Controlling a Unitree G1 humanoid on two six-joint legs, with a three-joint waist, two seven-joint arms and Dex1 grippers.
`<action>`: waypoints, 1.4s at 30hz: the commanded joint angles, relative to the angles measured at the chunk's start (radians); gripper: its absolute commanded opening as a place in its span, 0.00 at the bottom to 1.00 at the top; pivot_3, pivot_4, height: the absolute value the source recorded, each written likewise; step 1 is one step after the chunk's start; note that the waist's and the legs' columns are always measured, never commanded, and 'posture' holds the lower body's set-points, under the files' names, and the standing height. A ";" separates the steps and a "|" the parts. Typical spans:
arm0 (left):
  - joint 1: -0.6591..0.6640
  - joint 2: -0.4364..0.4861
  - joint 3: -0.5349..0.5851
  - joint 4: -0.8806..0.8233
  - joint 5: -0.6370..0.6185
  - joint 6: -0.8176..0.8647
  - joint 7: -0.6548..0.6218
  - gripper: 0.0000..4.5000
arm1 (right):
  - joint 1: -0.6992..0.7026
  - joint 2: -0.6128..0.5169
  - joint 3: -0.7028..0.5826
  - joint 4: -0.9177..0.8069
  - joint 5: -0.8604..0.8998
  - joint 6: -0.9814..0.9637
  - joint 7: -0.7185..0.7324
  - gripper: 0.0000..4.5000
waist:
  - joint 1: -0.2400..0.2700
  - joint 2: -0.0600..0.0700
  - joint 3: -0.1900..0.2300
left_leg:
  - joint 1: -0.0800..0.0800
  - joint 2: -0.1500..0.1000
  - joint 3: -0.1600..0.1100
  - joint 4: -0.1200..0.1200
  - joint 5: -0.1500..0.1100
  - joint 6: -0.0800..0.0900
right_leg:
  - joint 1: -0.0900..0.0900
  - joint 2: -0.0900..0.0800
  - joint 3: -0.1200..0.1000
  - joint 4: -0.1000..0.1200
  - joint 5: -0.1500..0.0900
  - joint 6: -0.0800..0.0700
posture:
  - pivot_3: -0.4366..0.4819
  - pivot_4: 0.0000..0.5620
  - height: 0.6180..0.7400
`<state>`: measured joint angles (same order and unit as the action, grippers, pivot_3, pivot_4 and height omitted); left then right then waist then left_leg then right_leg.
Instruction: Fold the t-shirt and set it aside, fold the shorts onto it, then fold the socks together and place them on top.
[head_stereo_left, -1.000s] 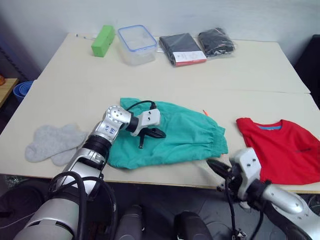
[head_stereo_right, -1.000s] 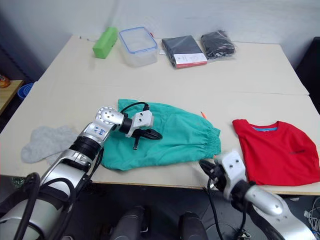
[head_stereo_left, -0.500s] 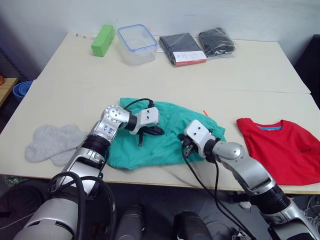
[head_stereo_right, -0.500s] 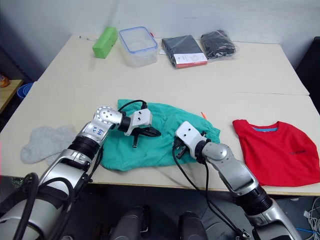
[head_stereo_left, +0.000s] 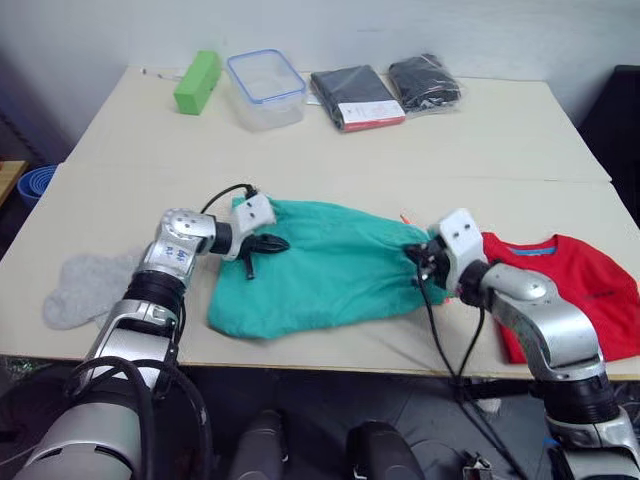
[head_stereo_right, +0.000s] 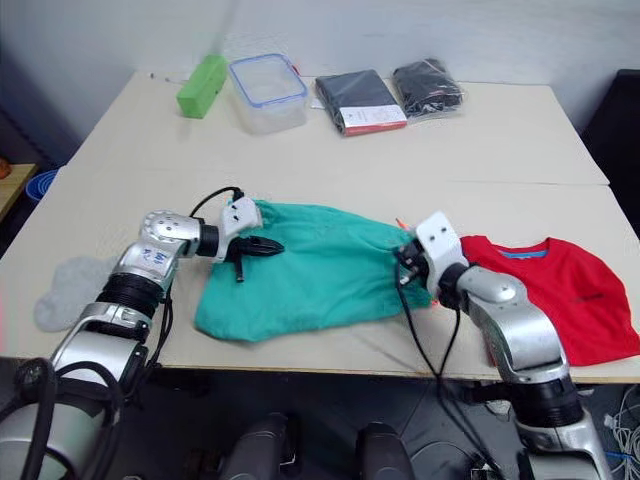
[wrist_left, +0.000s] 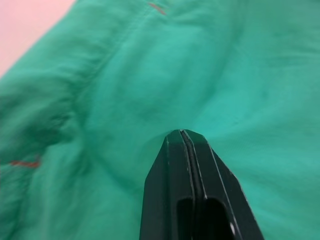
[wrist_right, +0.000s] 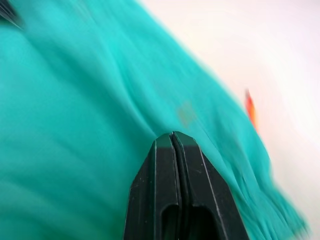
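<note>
Shorts (head_stereo_left: 320, 265) under both closed pincers

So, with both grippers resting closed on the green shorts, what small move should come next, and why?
Probably smooth the shorts a little more where they lie. Both the left gripper and the right gripper are resting shut on top of the cloth at opposite ends, and the shirt lies folded beside them.

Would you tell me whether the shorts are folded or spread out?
Folded: the shorts lie doubled lengthwise across the table, each gripper resting on one end.
</note>
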<state>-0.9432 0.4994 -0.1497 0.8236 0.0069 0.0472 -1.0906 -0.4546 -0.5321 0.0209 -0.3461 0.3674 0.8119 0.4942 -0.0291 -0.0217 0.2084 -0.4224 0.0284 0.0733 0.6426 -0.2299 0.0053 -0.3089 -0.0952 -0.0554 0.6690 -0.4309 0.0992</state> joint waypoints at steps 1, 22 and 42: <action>-0.053 0.006 0.062 -0.060 -0.064 0.071 -0.011 0.00 | -0.065 0.028 0.057 -0.060 0.029 0.018 0.035 0.01 | 0.002 0.000 0.000 | 0.000 0.000 -0.001 -0.001 0.000 0.000 | 0.000 0.000 0.000 0.000 0.000 0.000 | 0.48 0.27 1.00; -0.242 0.003 0.054 0.385 0.083 -0.179 0.219 0.00 | 0.241 -0.192 0.095 -0.185 -0.165 -0.176 0.177 0.01 | 0.007 -0.006 0.002 | -0.001 -0.004 -0.002 -0.003 0.000 0.001 | 0.000 -0.003 -0.010 -0.004 0.002 0.004 | 0.48 0.27 1.00; 0.040 -0.077 -0.134 -0.099 0.084 -0.168 -0.087 0.00 | 0.765 0.200 -0.548 -0.616 0.435 0.429 -0.116 0.13 | 0.023 -0.004 0.001 | 0.000 -0.004 -0.006 -0.015 0.007 -0.001 | 0.002 -0.001 -0.005 -0.011 0.003 0.000 | 0.48 0.27 1.00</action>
<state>-0.8837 0.4188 -0.2820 0.6860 0.0551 -0.0944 -1.2227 0.3214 -0.3572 -0.4897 -0.9415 0.7499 1.2198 0.4266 -0.0065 -0.0258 0.2097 -0.4220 0.0248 0.0677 0.6265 -0.2220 0.0058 -0.3069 -0.0965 -0.0596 0.6580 -0.4277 0.0996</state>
